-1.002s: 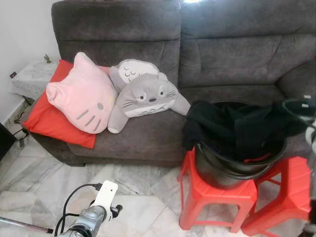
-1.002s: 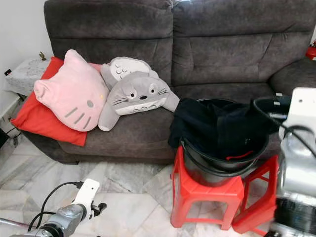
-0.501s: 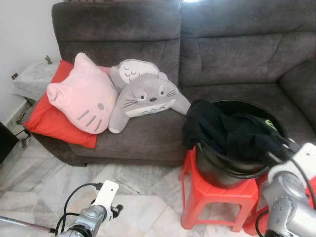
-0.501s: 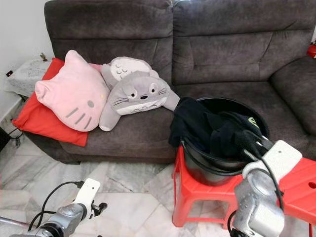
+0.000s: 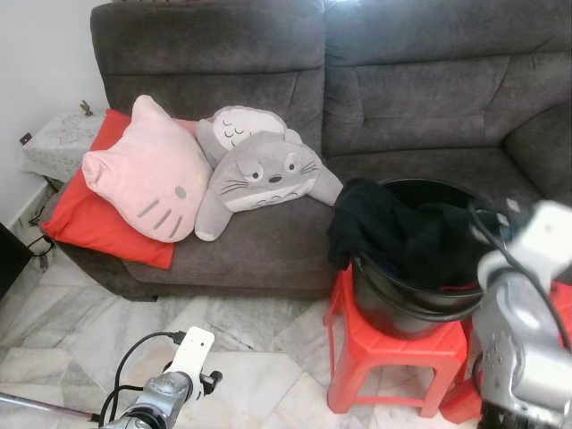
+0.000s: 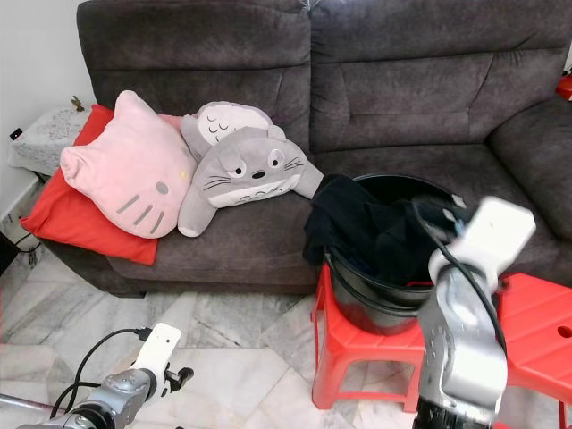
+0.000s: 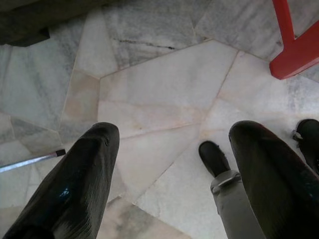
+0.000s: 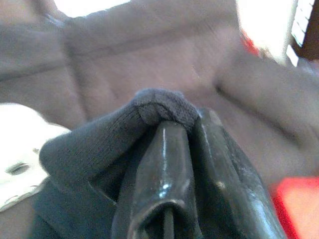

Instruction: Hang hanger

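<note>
A round black plastic bucket (image 6: 375, 295) stands on a red plastic stool (image 6: 357, 353) hard against the front edge of the dark grey fabric sofa (image 6: 357, 107), with a dark black knitted garment (image 6: 357, 228) heaped in it and spilling over the rim nearest the grey plush cat cushion (image 6: 246, 174). A thin red curved piece (image 5: 458, 288), which I judge to be the hanger, lies against the bucket's inner wall on the robot's right, mostly buried under the cloth.

The right gripper (image 8: 174, 164) has its fingers pinched tight on a fold of that knit fabric, its arm raised just above the bucket's right rim. The hanger sits just below and in front of it, so the right arm is clearly the nearer.

The left gripper (image 7: 169, 169) hangs low over the marble floor (image 7: 164, 84), fingers spread wide and empty, well apart from the bucket.
</note>
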`<state>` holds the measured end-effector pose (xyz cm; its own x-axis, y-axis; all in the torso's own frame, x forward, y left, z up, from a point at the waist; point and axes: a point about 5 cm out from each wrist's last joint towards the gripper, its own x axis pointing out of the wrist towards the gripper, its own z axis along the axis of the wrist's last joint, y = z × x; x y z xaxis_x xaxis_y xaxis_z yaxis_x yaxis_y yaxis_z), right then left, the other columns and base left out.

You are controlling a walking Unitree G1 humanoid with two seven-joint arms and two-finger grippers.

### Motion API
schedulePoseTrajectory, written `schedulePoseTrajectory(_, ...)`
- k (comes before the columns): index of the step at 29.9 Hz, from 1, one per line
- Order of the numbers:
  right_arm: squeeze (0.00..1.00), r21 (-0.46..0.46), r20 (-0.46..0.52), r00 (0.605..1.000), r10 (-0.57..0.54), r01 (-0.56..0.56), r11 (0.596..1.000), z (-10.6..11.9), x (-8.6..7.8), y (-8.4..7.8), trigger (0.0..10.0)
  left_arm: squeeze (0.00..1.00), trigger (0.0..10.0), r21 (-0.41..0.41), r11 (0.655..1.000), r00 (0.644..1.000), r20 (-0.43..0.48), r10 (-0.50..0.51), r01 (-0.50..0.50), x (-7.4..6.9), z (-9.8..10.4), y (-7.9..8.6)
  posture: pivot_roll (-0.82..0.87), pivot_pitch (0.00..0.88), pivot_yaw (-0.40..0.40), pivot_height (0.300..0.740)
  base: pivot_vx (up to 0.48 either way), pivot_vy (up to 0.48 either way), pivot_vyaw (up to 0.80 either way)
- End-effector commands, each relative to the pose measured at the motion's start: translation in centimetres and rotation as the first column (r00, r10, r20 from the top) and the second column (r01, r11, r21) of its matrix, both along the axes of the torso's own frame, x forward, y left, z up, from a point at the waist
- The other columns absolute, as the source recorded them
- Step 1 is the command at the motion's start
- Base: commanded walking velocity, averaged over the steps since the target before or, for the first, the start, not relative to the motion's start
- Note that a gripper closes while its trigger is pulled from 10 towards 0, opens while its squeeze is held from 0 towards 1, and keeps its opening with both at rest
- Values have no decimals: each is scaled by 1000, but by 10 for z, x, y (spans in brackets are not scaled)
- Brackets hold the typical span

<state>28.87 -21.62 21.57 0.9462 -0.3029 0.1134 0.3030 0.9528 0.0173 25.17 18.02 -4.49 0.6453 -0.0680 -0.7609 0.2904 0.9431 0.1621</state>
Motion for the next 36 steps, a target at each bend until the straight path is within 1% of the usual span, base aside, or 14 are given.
schedulePoseTrajectory(1, 0, -37, 71, 995, 74, -71, 997, 15, 3, 9, 0, 0, 10000, 17, 1000, 1000, -14, 5, -5, -3, -2, 5, -235, 0, 78, 740, 0, 0, 0)
schedulePoseTrajectory(2, 0, -100, 102, 987, 123, -113, 989, 24, 7, 12, 0, 0, 10000, 17, 1000, 1000, -14, 5, -5, -3, -2, 4, -234, 0, 78, 740, 0, 0, 0)
schedulePoseTrajectory(3, 0, -140, 118, 981, 154, -137, 981, 29, 8, 14, 0, 0, 10000, 17, 1000, 1000, -13, 6, -5, -3, -2, 4, -234, 0, 78, 740, 0, 0, 0)
schedulePoseTrajectory(6, 0, -196, 172, 957, 233, -199, 960, 46, 12, 22, 0, 0, 10000, 18, 1000, 1000, -12, 7, -7, -3, -2, 4, -234, 0, 78, 740, 0, 0, 0)
schedulePoseTrajectory(11, 0, -246, 202, 948, 247, -195, 949, 58, 16, 20, 0, 0, 10000, 19, 1000, 1000, -11, 7, -7, -3, -2, 4, -234, 0, 78, 740, 0, 0, 0)
schedulePoseTrajectory(16, 0, -297, 289, 931, 222, -133, 946, 84, 22, 6, 0, 0, 10000, 21, 1000, 1000, -11, 7, -7, -2, -1, 5, -232, 0, 85, 740, 0, 0, 0)
schedulePoseTrajectory(22, 0, -333, 308, 921, 239, -131, 934, 92, 22, 0, 0, 0, 10000, 21, 1000, 1000, -10, 8, -8, -2, -1, 5, -230, 0, 85, 740, 0, 0, 0)
schedulePoseTrajectory(24, 0, -347, 296, 926, 236, -127, 929, 92, 23, -4, 0, 0, 10000, 21, 1000, 1000, -10, 8, -8, -2, -1, 5, -230, 0, 85, 740, 0, 0, 0)
schedulePoseTrajectory(26, 0, -375, 245, 945, 215, -112, 920, 89, 24, -15, 0, 0, 10000, 20, 1000, 1000, -10, 9, -9, -2, -1, 5, -233, 0, 86, 740, 0, 0, 0)
schedulePoseTrajectory(29, 0, -420, 131, 970, 203, -131, 898, 78, 25, -25, 0, 0, 10000, 20, 1000, 1000, -11, 6, -6, -2, -1, 5, -238, 0, 88, 740, 0, 0, 0)
schedulePoseTrajectory(30, 0, -432, 75, 976, 203, -152, 889, 70, 25, -31, 0, 0, 10000, 20, 1000, 1000, -11, 5, -5, -2, -1, 5, -238, 0, 88, 740, 0, 0, 0)
schedulePoseTrajectory(31, 0, -436, 61, 978, 200, -154, 887, 68, 25, -33, 0, 0, 10000, 20, 1000, 1000, -11, 5, -5, -2, -1, 5, -238, 0, 88, 740, 0, 0, 0)
schedulePoseTrajectory(33, 0, -440, 38, 985, 168, -134, 888, 63, 25, -40, 0, 0, 10000, 21, 1000, 1000, -11, 5, -5, -2, -1, 5, -238, 0, 90, 740, 0, 0, 0)
schedulePoseTrajectory(36, 0, -408, 19, 995, 93, -77, 910, 61, 26, -54, 0, 0, 10000, 22, 1000, 1000, -11, 5, -5, -2, -1, 5, -238, 0, 90, 740, 0, 0, 0)
